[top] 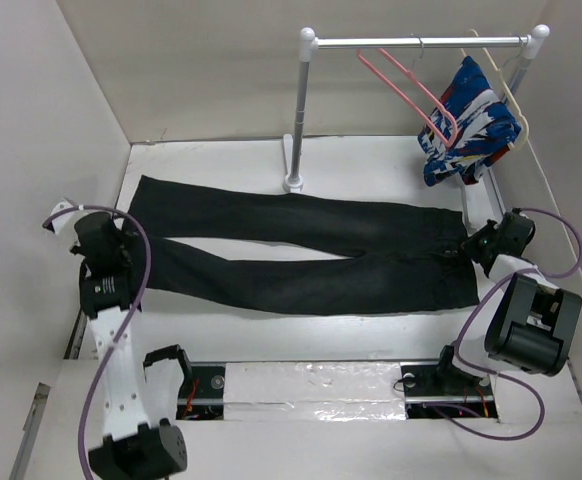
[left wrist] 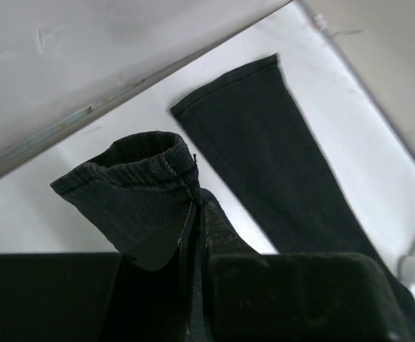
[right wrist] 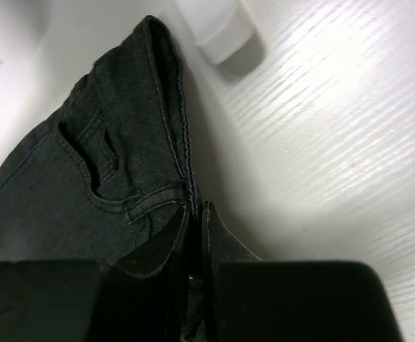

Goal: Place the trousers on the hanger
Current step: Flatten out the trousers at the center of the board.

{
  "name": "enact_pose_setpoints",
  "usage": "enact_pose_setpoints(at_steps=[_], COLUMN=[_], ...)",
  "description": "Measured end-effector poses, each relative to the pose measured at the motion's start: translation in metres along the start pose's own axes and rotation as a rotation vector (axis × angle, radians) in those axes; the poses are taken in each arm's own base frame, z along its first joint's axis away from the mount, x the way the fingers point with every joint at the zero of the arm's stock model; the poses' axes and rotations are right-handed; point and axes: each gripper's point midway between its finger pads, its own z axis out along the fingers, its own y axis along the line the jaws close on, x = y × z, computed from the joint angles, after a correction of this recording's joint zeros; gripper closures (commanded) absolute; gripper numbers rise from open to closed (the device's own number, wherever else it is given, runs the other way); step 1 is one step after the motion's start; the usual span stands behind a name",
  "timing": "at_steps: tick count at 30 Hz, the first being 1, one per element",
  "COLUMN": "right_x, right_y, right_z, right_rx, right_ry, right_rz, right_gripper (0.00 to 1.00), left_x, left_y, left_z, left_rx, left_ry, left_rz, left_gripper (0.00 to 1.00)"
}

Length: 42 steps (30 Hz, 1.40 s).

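The trousers [top: 311, 255] are clamped at the hem by the left claw [left wrist: 197, 206] and at the waistband by the right claw [right wrist: 195, 210]; nothing is hung on the hanger [top: 420, 89] yet.

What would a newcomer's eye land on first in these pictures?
Long black trousers lie spread flat across the table, the left claw pinching one leg hem and the right claw pinching the waistband. At the back right, a pink hanger hangs empty on a rail beside a patterned garment.
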Motion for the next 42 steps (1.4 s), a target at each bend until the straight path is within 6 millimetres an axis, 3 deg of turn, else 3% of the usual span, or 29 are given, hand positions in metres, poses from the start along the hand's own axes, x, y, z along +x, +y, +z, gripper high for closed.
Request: enact_pose_setpoints(at_steps=[4, 9, 12, 14, 17, 21, 24, 28, 37, 40, 41, 42], right_x=[-0.002, -0.011, -0.013, -0.010, -0.006, -0.001, -0.001, -0.004, -0.001, -0.005, -0.007, -0.009], right_y=[-0.008, -0.006, -0.006, -0.010, -0.018, -0.019, -0.018, -0.017, -0.018, -0.014, -0.013, -0.011], right_z=[0.000, -0.006, -0.008, -0.007, -0.008, -0.008, -0.007, -0.005, 0.002, 0.002, 0.002, 0.002], right_rx=[0.051, 0.066, 0.069, 0.075, 0.086, 0.082, 0.078, 0.072, 0.081, 0.073, 0.070, 0.065], right_ry=[-0.011, -0.052, -0.067, -0.066, -0.057, -0.044, -0.047, -0.056, -0.047, -0.054, -0.057, -0.060], right_rz=[0.030, 0.065, 0.085, 0.107, 0.149, 0.197, 0.210, 0.216, 0.215, 0.207, 0.206, 0.206], right_gripper=[1.00, 1.00, 1.00, 1.00, 1.00, 1.00, 1.00, 1.00, 0.93, 0.74, 0.58, 0.49], left_x=[0.025, 0.074, 0.097, 0.099, 0.076, 0.032, 0.019, 0.024, 0.063, 0.068, 0.068, 0.068], left_y=[0.016, 0.063, 0.082, 0.084, 0.069, 0.028, 0.001, -0.013, -0.004, -0.007, -0.009, -0.012], left_z=[0.038, 0.086, 0.098, 0.097, 0.098, 0.107, 0.114, 0.126, 0.170, 0.177, 0.180, 0.182], left_rx=[-0.114, -0.357, -0.455, -0.470, -0.435, -0.346, -0.288, -0.255, -0.323, -0.312, -0.302, -0.291], left_ry=[0.105, 0.288, 0.369, 0.376, 0.322, 0.221, 0.171, 0.164, 0.241, 0.245, 0.244, 0.245], left_rz=[0.003, -0.001, 0.000, -0.010, -0.042, -0.084, -0.089, -0.089, -0.029, -0.006, 0.002, 0.007], left_gripper=[1.00, 1.00, 1.00, 1.00, 1.00, 1.00, 1.00, 1.00, 0.99, 0.89, 0.85, 0.84])
